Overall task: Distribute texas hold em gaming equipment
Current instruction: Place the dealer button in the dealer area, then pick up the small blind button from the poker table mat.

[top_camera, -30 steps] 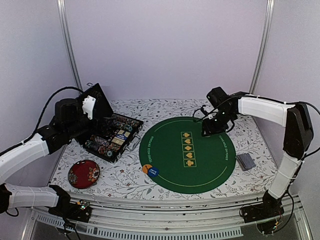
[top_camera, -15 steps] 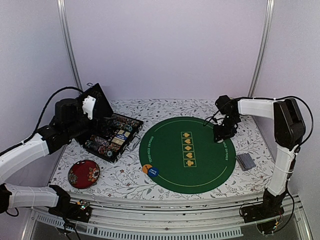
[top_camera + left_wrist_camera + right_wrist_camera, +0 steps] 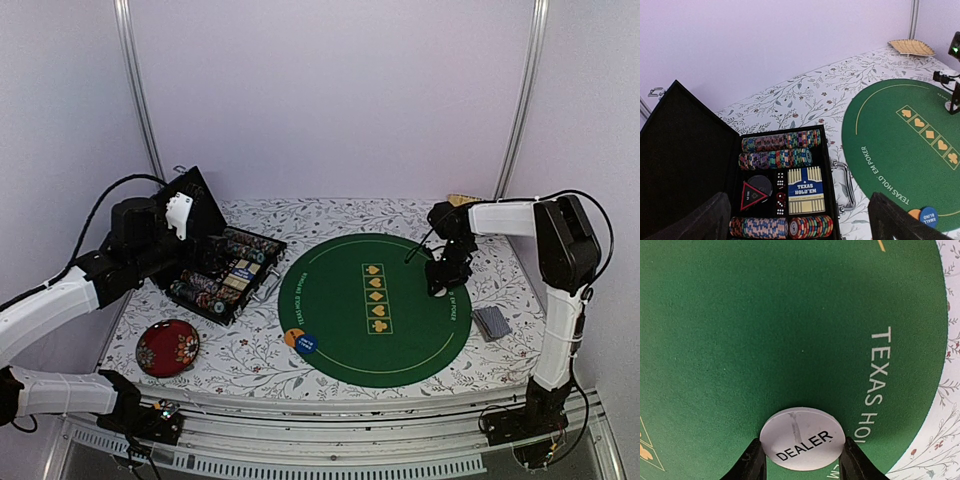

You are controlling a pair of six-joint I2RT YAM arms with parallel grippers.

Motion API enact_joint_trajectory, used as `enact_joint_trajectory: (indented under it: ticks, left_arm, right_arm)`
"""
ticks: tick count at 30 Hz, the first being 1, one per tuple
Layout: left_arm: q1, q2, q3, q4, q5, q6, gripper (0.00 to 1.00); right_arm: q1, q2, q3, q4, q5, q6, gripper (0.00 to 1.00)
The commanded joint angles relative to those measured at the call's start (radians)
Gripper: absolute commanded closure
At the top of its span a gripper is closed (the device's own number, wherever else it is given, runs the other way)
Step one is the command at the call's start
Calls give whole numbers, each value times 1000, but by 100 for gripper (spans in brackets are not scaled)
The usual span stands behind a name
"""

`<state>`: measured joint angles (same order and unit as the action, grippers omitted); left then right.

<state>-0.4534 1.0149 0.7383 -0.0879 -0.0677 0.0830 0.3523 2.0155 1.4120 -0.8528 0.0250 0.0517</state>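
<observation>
Blue marker disc [image 3: 307, 343] lies on the green mat [image 3: 400, 340] at its near-left rim. Card deck [image 3: 491, 322] rests right of the mat. Right gripper [image 3: 802, 462]: jaws clamped on the white dealer disc [image 3: 802, 437] over the mat's right edge. Left gripper [image 3: 178, 213]: jaws wide apart above the open chip case [image 3: 690, 165], far left.

White-shelled arms [image 3: 45, 310] with black joints [image 3: 130, 230] and cables [image 3: 93, 213].

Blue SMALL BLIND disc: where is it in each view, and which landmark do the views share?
Top external: blue disc on the near-left edge of the green mat.
Left wrist: bottom right, on the mat.
Right wrist: not in it.
Shared landmark: the green mat.
</observation>
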Motion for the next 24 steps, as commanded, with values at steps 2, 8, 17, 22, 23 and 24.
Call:
enact_joint_trajectory:
  ticks: [2,8,17,22,23,24]
  left_arm:
    - [-3,1,-13,13,-7,18,2]
    - [-3,-14,-12,14,-4,18,2]
    - [-2,-10,-14,18,1,15,2]
    - [-2,-13,-17,19,-4,15,2]
    - [-2,-12,-19,19,-4,15,2]
    - [-2,-11,-19,19,-5,14,2]
  right_arm:
    - [-4,-1,-18,-37,4,11,86]
    - [4,-34,-35,-59,40,28,45]
    - [375,-103,73,9,-10,-127,2]
    - [606,-37,120,226,-155,-168,1]
    - [633,-8,143,247,-154,-162,1]
    - [653,20,168,260,-146,-149,1]
